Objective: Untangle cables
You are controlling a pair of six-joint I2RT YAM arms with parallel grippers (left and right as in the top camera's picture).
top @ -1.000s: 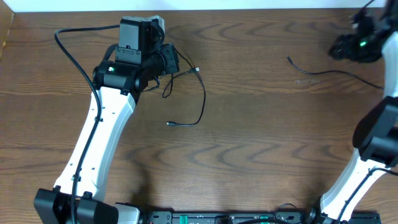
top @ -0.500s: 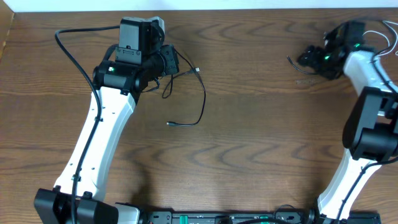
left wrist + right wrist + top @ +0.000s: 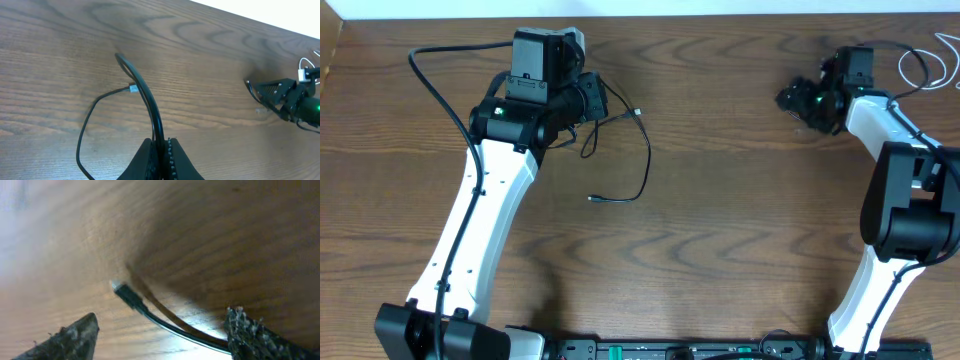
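Note:
A thin black cable [image 3: 646, 150] runs from my left gripper [image 3: 602, 101] in a loop to a plug end [image 3: 592, 198] on the table. The left wrist view shows the left gripper [image 3: 161, 146] shut on that black cable [image 3: 145, 95], whose small plug [image 3: 133, 89] lies beyond. My right gripper [image 3: 788, 98] is low over the end of a second black cable [image 3: 150, 315]. The right gripper [image 3: 160, 332] is open, and this cable lies between its fingertips [image 3: 75, 335] untouched. A white cable [image 3: 918, 62] loops at the far right edge.
The brown wooden table [image 3: 720, 230] ends at a white strip along the back. My right arm [image 3: 895, 150] covers most of the second black cable. The left arm [image 3: 480, 210] crosses the table's left half.
My right arm has swung left from the far right corner to the free end of the second black cable. The left arm and its cable have not moved.

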